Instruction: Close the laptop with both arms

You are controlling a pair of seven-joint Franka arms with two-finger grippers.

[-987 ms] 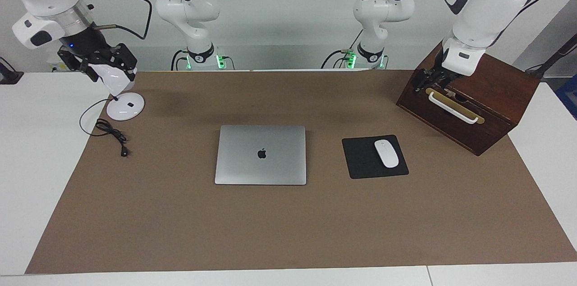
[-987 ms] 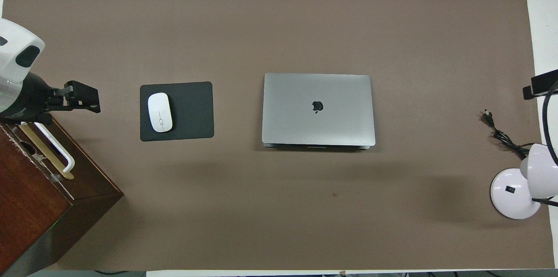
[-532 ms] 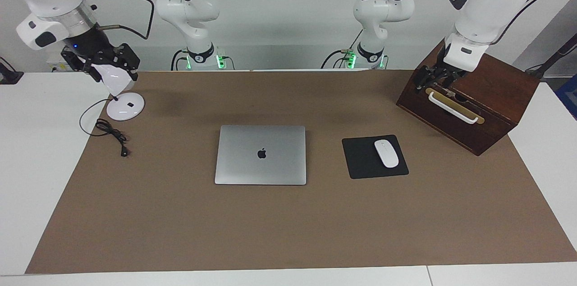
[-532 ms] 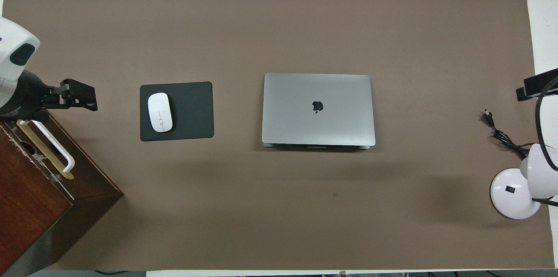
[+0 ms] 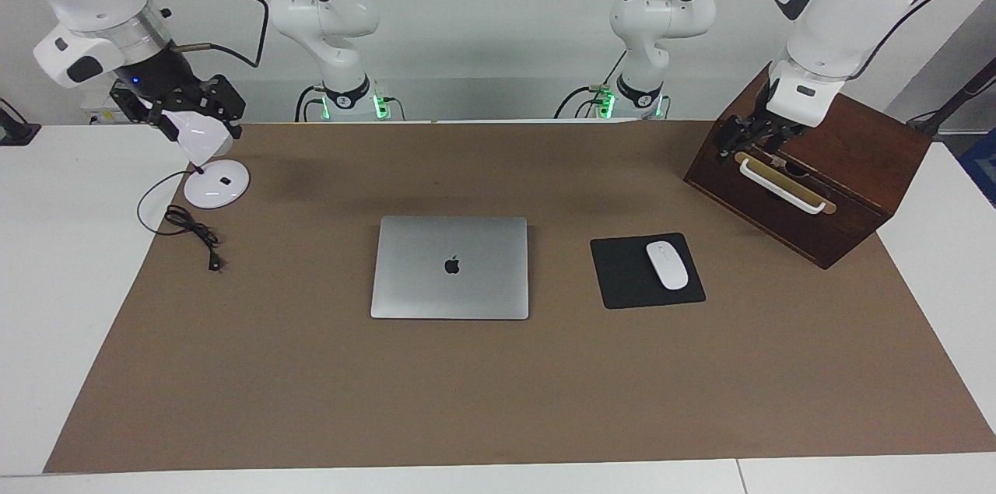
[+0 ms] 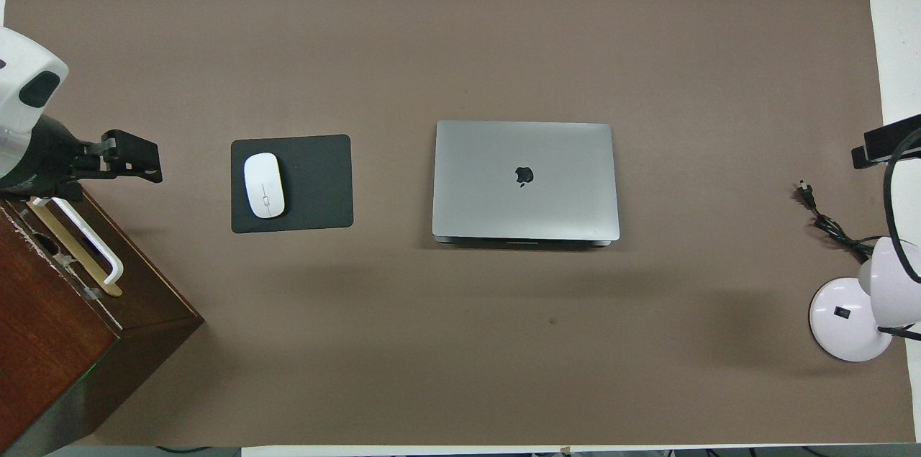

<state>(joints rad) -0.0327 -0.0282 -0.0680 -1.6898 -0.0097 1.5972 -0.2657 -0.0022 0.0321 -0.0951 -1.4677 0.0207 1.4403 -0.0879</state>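
The silver-grey laptop (image 5: 450, 267) lies flat on the brown mat with its lid down and the dark apple logo facing up. It also shows in the overhead view (image 6: 525, 180). My left gripper (image 5: 745, 138) hangs in the air at the left arm's end of the table, just over the handle edge of the wooden box, and shows in the overhead view (image 6: 133, 157). My right gripper (image 5: 191, 113) hangs over the white lamp at the right arm's end, and its edge shows in the overhead view (image 6: 886, 142). Both grippers are well apart from the laptop.
A black mousepad (image 5: 622, 280) with a white mouse (image 5: 667, 265) lies beside the laptop toward the left arm's end. A dark wooden box (image 5: 848, 159) with a white handle stands at that end. A white lamp (image 5: 216, 184) and its black cable (image 5: 191, 228) are at the right arm's end.
Both grippers have stayed almost still. The laptop, mouse, box and lamp have not moved.
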